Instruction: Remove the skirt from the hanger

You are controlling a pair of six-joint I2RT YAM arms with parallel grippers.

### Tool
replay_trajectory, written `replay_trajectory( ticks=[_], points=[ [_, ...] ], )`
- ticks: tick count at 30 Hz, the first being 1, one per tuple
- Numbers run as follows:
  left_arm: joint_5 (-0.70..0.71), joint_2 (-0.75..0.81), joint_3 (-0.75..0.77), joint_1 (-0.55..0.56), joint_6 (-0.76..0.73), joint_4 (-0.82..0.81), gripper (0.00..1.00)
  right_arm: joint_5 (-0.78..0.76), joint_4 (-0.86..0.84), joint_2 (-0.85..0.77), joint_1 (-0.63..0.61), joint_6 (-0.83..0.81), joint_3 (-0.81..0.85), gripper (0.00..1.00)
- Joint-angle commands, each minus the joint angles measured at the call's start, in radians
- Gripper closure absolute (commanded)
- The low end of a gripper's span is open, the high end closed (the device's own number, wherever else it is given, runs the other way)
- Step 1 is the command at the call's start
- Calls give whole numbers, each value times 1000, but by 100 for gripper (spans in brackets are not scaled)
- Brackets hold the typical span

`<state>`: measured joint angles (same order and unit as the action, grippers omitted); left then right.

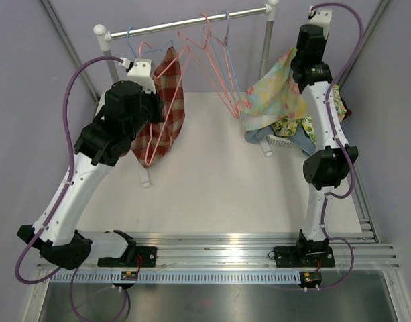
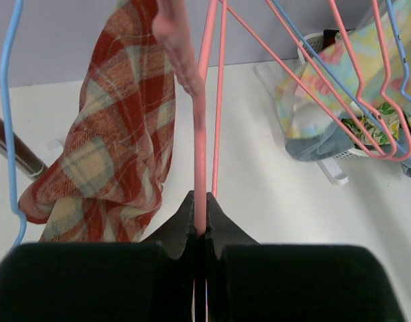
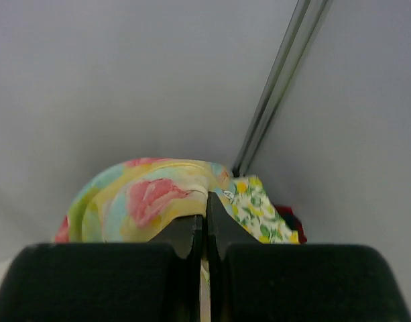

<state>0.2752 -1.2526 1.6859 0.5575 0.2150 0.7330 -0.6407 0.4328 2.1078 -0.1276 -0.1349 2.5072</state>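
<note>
A red plaid skirt (image 1: 170, 100) (image 2: 118, 134) hangs on a blue wire hanger at the left of the rail. My left gripper (image 1: 157, 107) (image 2: 200, 201) is shut on another, pink hanger's wire, right beside the plaid cloth. A floral skirt (image 1: 275, 94) (image 3: 151, 198) in yellow, pink and blue drapes from my right gripper (image 1: 298, 64) (image 3: 206, 201), which is shut on its upper edge near the rail's right post. The floral skirt's lower part rests on the basket and touches the bottom corner of the bare hangers.
The metal rail (image 1: 192, 23) spans the back on two white posts. Bare pink and blue hangers (image 1: 218, 67) (image 2: 339, 80) hang mid-rail. A white basket (image 1: 279, 142) (image 2: 353, 154) with more clothes stands at the back right. Grey walls close in on both sides.
</note>
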Motion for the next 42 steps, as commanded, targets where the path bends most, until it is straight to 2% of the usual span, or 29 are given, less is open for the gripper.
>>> replay_trajectory(
  ticks=[1, 2, 3, 5, 6, 7, 8, 10, 11, 13, 17, 23, 28, 32, 37, 42],
  points=[
    [-24, -76, 83, 2, -19, -98, 100, -95, -64, -23, 13, 104, -184, 100],
    [-19, -99, 136, 2, -22, -99, 100, -94, -66, -66, 14, 128, -308, 100],
    [-5, -119, 162, 2, -29, -101, 100, -82, -56, -89, 17, 179, -362, 100],
    [19, -189, 260, 1, -42, -109, 100, 33, 41, -168, 20, 295, -501, 99],
    [44, -215, 303, -2, -54, -106, 100, 85, 67, -201, 20, 334, -555, 90],
    [48, -279, 343, -5, -58, -101, 100, 196, 70, -242, 19, 365, -623, 49],
    [47, -310, 385, -7, -63, -86, 100, 232, 45, -346, 19, 429, -792, 33],
    [45, -381, 523, -10, -77, -64, 100, 335, -67, -463, 16, 468, -975, 8],
    [47, -448, 573, -10, -80, -43, 100, 357, -92, -573, 16, 491, -1130, 7],
    [56, -508, 693, -10, -92, -23, 100, 387, -129, -664, 14, 495, -1290, 6],
    [61, -602, 738, -19, -95, -53, 100, 420, -69, -863, 13, 478, -1405, 6],
    [-57, -734, 794, -82, -36, -81, 100, 493, -60, -1087, 11, 486, -1547, 5],
    [-123, -719, 756, -93, 32, -95, 100, 550, -56, -1079, 8, 500, -1544, 5],
    [-166, -637, 617, -91, 60, -112, 99, 549, -36, -1068, 8, 506, -1526, 3],
    [-174, -561, 581, -80, 73, -37, 80, 535, 1, -1117, 8, 515, -1518, 1],
    [-156, -427, 575, -74, 67, 0, 52, 542, 63, -1167, 6, 526, -1512, 1]
  ],
)
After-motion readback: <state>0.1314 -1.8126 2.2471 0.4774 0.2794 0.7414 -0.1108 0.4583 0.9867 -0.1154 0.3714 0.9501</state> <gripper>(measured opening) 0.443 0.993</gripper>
